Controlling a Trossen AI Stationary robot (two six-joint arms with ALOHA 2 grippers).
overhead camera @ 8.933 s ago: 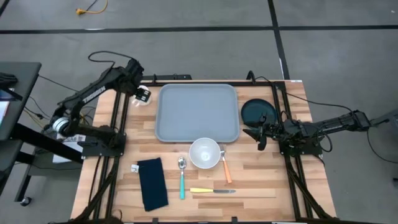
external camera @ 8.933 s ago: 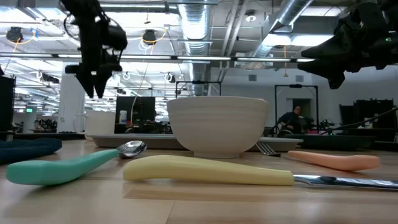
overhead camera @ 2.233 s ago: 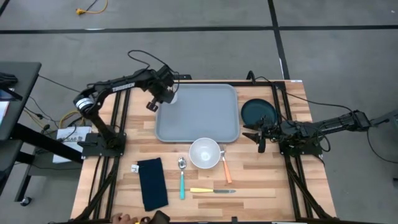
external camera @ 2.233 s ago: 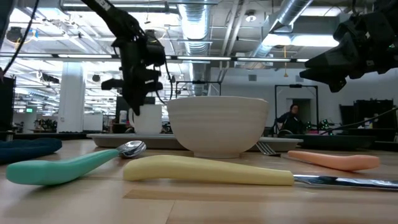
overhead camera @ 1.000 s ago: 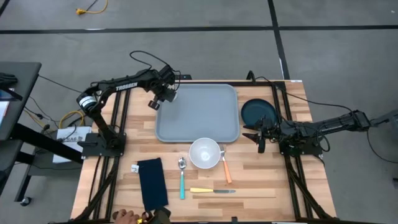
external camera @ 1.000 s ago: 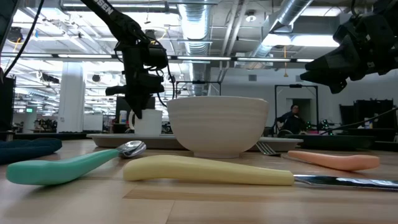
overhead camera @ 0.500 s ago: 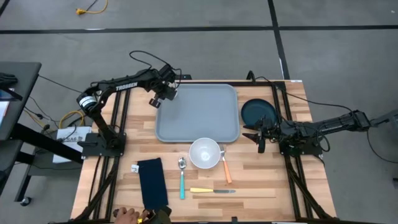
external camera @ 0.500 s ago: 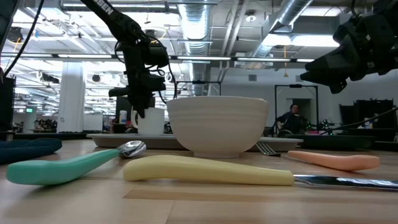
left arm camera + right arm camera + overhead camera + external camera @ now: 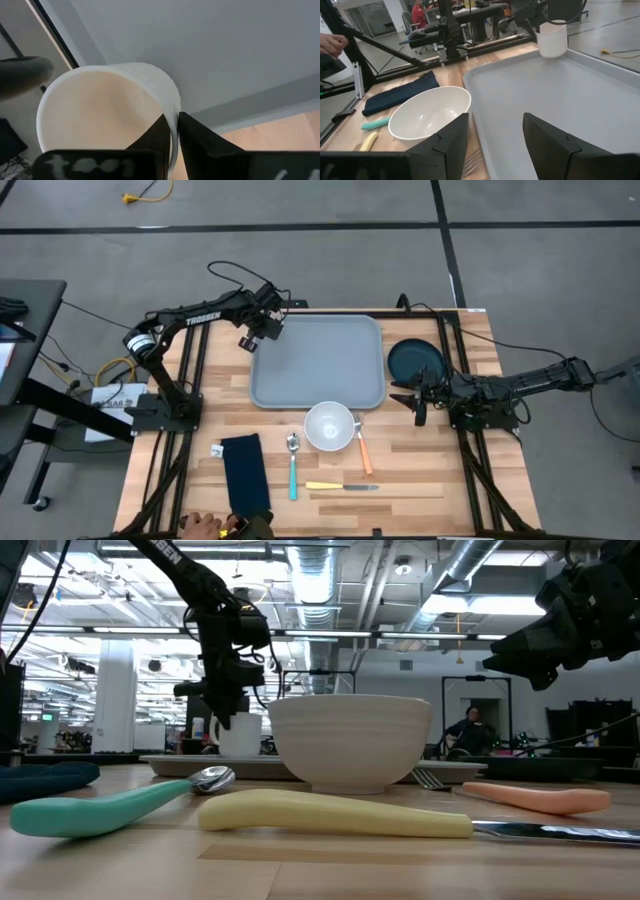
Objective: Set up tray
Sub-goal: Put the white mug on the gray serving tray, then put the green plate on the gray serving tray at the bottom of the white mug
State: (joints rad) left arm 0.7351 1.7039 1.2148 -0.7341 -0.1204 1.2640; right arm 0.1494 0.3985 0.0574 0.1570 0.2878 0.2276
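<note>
At the far left corner of the tray [image 9: 317,361], the left gripper [image 9: 262,330] is holding a white cup [image 9: 273,332], its fingers [image 9: 159,134] pinching the cup's rim, one inside and one outside. The cup is sitting on the tray surface just inside the rim. The tray is lying in the far middle of the tabletop [image 9: 420,470]. A white bowl [image 9: 330,426] is standing just in front of the tray, with a spoon [image 9: 292,463], a fork [image 9: 363,448] and a knife [image 9: 342,486] nearby. A dark plate [image 9: 414,358] is lying beside the tray on the right. The right gripper [image 9: 408,396] is hovering near the plate, its fingers [image 9: 447,140] standing apart and gripping nothing. A navy napkin [image 9: 245,473] is lying at the front left.
</note>
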